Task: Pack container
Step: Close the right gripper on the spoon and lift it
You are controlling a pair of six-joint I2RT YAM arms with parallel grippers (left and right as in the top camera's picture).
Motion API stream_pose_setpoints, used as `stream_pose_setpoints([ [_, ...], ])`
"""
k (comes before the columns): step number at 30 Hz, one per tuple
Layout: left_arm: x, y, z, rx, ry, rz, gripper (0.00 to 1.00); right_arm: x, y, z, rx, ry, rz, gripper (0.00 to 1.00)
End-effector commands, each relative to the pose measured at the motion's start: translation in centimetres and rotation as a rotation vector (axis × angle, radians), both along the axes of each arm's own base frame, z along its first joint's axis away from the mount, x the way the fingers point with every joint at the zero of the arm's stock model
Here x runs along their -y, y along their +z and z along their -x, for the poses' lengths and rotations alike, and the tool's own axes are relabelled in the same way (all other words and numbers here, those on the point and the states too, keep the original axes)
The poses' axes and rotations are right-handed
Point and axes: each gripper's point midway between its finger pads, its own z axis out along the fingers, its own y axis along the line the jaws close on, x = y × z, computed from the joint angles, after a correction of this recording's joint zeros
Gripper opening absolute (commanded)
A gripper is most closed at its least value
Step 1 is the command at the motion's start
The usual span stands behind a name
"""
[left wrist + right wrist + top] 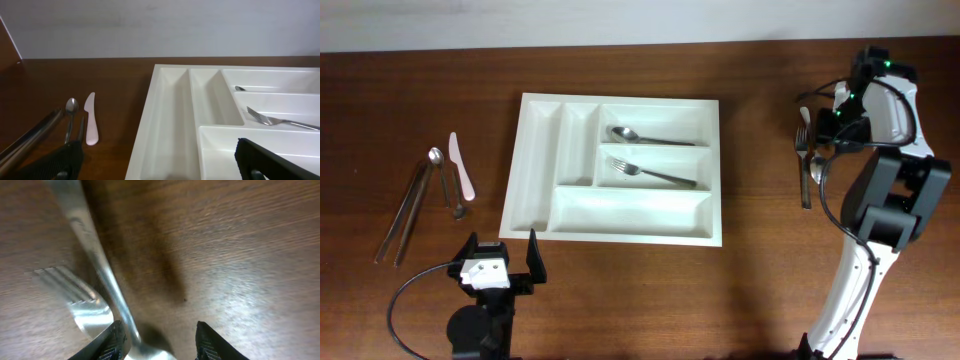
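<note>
Steel handle (95,245) is lying between the half-open, empty right fingers (114,342); they should be centring over it before closing, avoiding the fork (82,307). Left fingers (270,160) are gaping wide, empty, near the white container (535,170) centred on the desk (420,100).

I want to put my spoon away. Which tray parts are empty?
In the white plastic cutlery tray, the long bottom compartment and both narrow upright ones are bare. The top one holds a metal spoon, the middle a metal fork. Left of it, metal tongs crowd the table.
</note>
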Motion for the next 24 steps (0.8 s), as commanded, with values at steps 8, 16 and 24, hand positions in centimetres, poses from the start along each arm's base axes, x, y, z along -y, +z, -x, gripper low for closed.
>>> stream_pose_setpoints([
  [8, -0.02, -0.11, -0.01, 0.002, -0.003, -0.007, 0.99, -0.58, -2.33, 0.60, -0.053, 0.002, -0.022, 0.43],
  [16, -0.02, -0.11, -0.01, 0.002, -0.003, -0.007, 0.99, -0.61, -2.35, 0.72, -0.058, -0.006, -0.024, 0.28],
  [24, -0.02, -0.11, -0.01, 0.002, -0.003, -0.007, 0.99, -0.61, -2.35, 0.71, -0.058, -0.005, -0.024, 0.04],
])
